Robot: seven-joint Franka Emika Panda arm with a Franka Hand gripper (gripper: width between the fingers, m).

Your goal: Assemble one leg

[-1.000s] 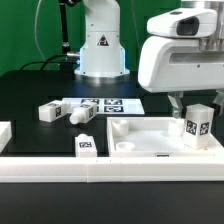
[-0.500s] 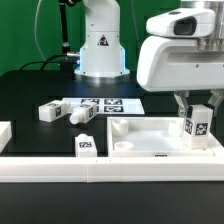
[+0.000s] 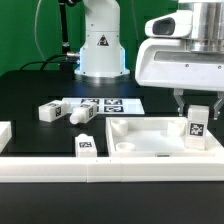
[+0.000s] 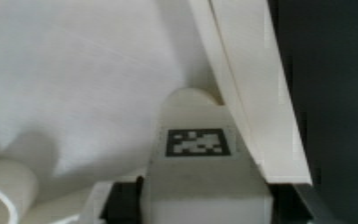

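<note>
My gripper is shut on a white leg with a black-and-white tag. It holds the leg upright over the right end of the large white tray-like tabletop. In the wrist view the leg runs out from between the black fingers, its rounded end towards the tabletop's inner floor beside the raised rim. Three more legs lie loose: one and another on the black table left of the tabletop, and one at the front wall.
The marker board lies behind the tabletop. The robot base stands at the back. A white wall runs along the front, with a white block at the exterior view's left edge.
The gripper has closed on the leg over the tabletop's right end. The loose legs have not moved.
</note>
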